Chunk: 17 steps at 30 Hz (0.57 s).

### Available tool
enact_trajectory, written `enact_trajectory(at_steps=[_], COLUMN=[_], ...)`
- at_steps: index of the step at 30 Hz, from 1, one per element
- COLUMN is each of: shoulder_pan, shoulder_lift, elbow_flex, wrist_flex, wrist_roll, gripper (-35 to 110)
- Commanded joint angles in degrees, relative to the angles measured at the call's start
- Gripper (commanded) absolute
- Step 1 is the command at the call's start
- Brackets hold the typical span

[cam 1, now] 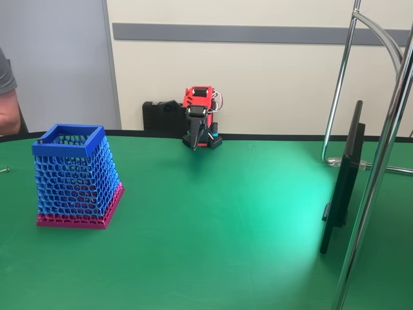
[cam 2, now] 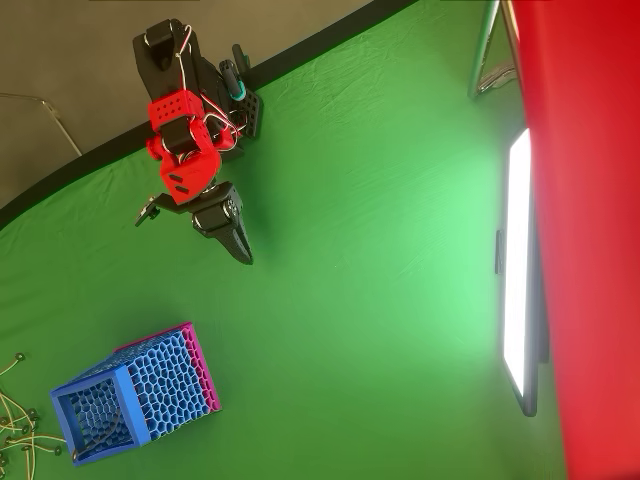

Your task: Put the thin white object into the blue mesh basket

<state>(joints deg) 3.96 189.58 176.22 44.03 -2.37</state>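
Note:
The blue mesh basket (cam 1: 76, 181) (cam 2: 150, 390), with a solid blue rim and a magenta base band, stands on the green table at the left. Beside it, at the left edge of the overhead view, lie several thin white strips (cam 2: 12, 412) with small dark heads; I cannot tell which one is the thin white object. The red and black arm is folded at the table's far edge. Its gripper (cam 1: 193, 143) (cam 2: 244, 252) points down at the table, shut and empty, far from the basket.
A dark screen (cam 1: 342, 184) (cam 2: 518, 280) stands on edge at the right, beside chrome stand poles (cam 1: 381, 161). A small grey bit (cam 1: 4, 170) lies at the left edge. A person's arm (cam 1: 8, 97) shows behind the table at the left.

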Motion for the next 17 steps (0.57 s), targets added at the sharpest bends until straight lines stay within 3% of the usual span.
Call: enact_trajectory(at_steps=[1,17], shoulder_pan=[-0.70,-1.76], shoulder_lift=[0.88,0.97], elbow_flex=[0.44,0.44], wrist_flex=[3.96,5.10], wrist_roll=[-0.62,-1.85], gripper=[1,1])
